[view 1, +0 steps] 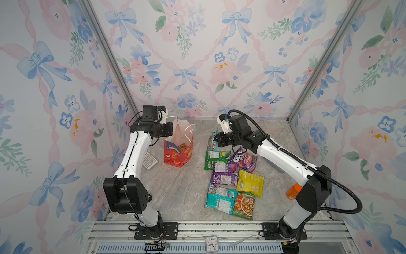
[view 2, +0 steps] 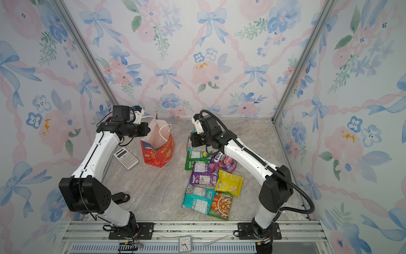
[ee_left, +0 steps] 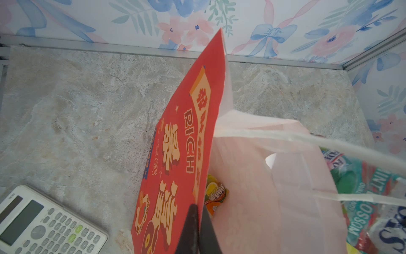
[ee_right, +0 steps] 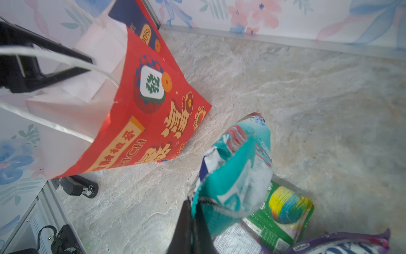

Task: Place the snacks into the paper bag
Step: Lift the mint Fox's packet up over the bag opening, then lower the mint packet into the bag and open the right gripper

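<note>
Jaws on your left gripper (ee_left: 198, 222) were pinched tight on the rim of the bag (view 1: 179, 151). They gripped the red wall on that arm's side and held the mouth open. Your right gripper (ee_right: 193, 216) was closed too, on the serrated edge of a teal packet (ee_right: 237, 171). The teal packet hung upright just right of the bag and apart from it. You could not tell whether its lower end touched the table (view 1: 186, 193).

You had the bag standing at the back left of the table, leaning a little, its pale inside showing from above. One cord handle (view 1: 189, 132) drooped over the mouth on the side facing the teal packet. An orange packet (ee_left: 214, 193) already lay in the bottom.

Six more packets (view 1: 224, 173) lay overlapping in a pile right of centre, reaching from under your right gripper toward the front edge. Between bag and pile ran a strip of bare table, and the front centre gave you the widest open stretch.

On the left, a calculator (view 2: 125, 158) sat just beside the bag, close under your left arm. A bottle (view 1: 294, 191) stood near the right edge, tucked against your right arm's elbow.
</note>
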Robot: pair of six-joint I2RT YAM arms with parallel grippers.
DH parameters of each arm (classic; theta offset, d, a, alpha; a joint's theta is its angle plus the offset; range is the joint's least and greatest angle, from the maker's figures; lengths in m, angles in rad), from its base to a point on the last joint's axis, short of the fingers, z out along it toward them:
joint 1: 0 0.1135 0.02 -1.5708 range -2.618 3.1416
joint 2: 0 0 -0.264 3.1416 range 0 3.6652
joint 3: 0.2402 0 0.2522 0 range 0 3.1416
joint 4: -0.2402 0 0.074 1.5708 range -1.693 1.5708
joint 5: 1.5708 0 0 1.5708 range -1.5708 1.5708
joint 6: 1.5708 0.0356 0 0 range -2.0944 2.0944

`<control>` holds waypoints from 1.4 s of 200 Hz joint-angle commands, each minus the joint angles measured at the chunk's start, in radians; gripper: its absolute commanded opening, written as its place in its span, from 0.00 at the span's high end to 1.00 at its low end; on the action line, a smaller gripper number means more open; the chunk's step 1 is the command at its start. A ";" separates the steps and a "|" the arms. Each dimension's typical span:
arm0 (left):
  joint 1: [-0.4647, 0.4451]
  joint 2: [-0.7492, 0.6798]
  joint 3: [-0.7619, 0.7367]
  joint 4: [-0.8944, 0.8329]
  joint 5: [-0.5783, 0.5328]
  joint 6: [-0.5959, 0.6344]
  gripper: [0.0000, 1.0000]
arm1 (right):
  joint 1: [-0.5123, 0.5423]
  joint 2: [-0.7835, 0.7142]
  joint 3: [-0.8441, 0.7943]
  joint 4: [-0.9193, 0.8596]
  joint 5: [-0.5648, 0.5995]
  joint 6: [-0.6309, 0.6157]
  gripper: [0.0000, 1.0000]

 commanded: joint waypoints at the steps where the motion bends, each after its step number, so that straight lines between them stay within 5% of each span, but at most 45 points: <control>1: 0.005 -0.012 -0.016 -0.022 0.040 0.017 1.00 | -0.007 0.002 0.120 -0.039 0.022 -0.065 0.98; 162: 0.004 -0.017 -0.014 -0.023 0.083 0.030 1.00 | 0.037 0.380 0.952 -0.239 0.037 -0.213 1.00; 280: 0.003 -0.021 -0.016 -0.024 0.062 0.031 1.00 | 0.160 0.408 0.979 -0.276 -0.011 -0.279 1.00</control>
